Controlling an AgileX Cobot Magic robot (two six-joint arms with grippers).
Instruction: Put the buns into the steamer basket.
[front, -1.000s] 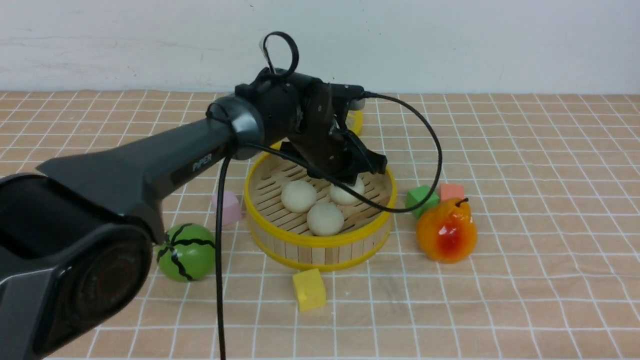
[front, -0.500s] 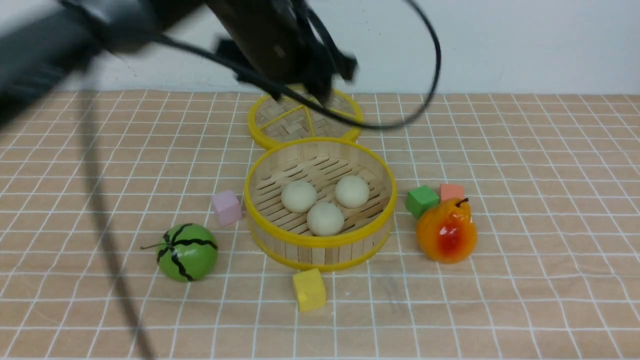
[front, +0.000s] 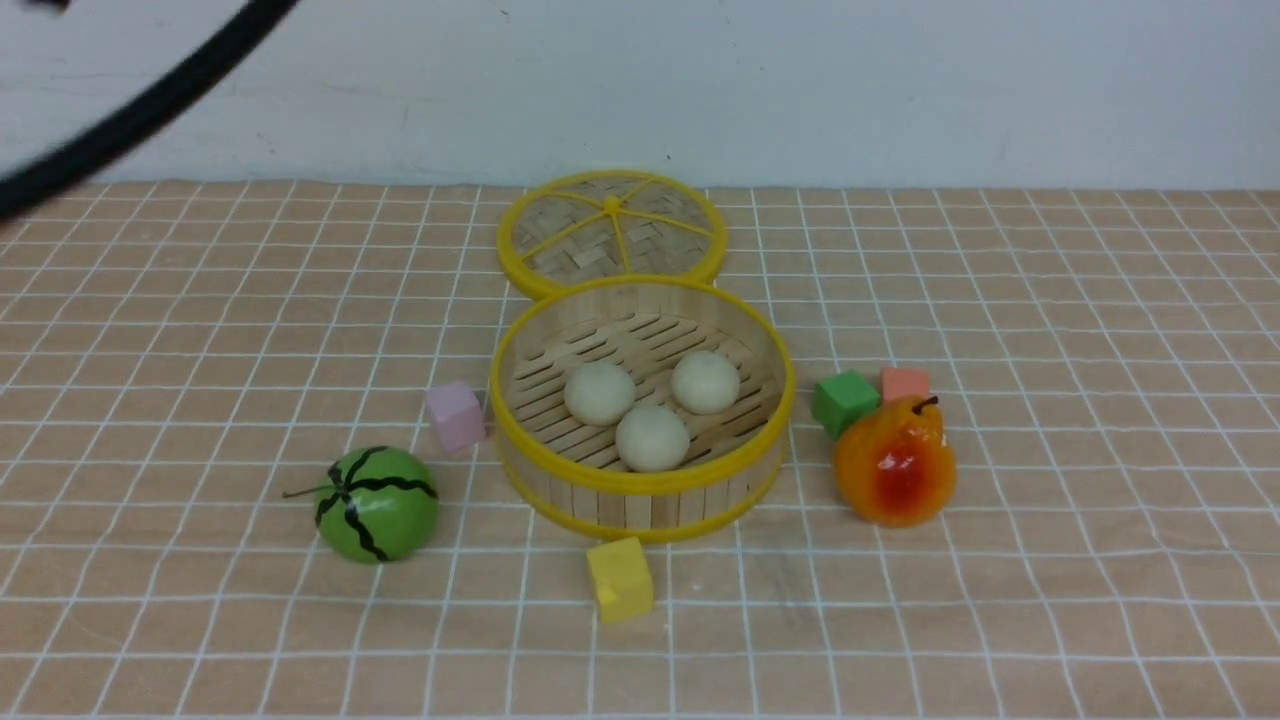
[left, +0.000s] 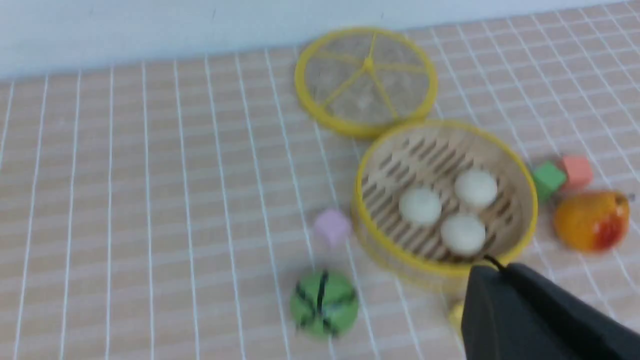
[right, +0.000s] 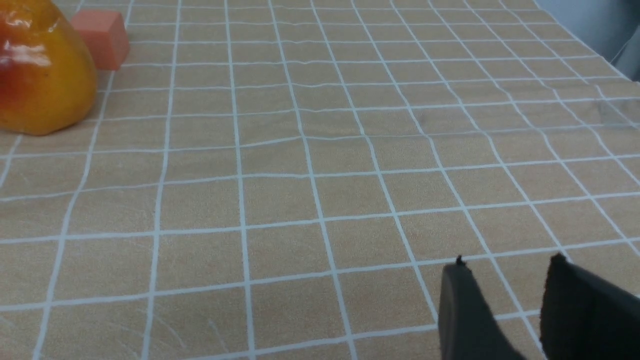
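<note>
Three off-white buns (front: 599, 393) (front: 705, 382) (front: 652, 437) lie together on the slatted floor of the steamer basket (front: 640, 485), which stands mid-table. The left wrist view looks down on them from high up and in front: the buns (left: 420, 205) sit in the basket (left: 358, 200), and my left gripper (left: 487, 270) is shut and empty, well clear of the rim. My right gripper (right: 507, 265) hovers low over bare cloth, open with nothing between its fingers. Neither gripper appears in the front view.
The flat woven lid (front: 610, 225) lies just behind the basket. A green melon toy (front: 377, 503) and pink cube (front: 455, 416) lie to its left, a yellow cube (front: 620, 578) in front, and a green cube (front: 844, 400), orange cube (front: 904, 383) and pear (front: 893, 463) to its right. A black cable (front: 130, 115) crosses the top left corner.
My left arm has lifted off the basket and swung up and back out of the front view, leaving the third bun inside. Its jaws have closed empty.
</note>
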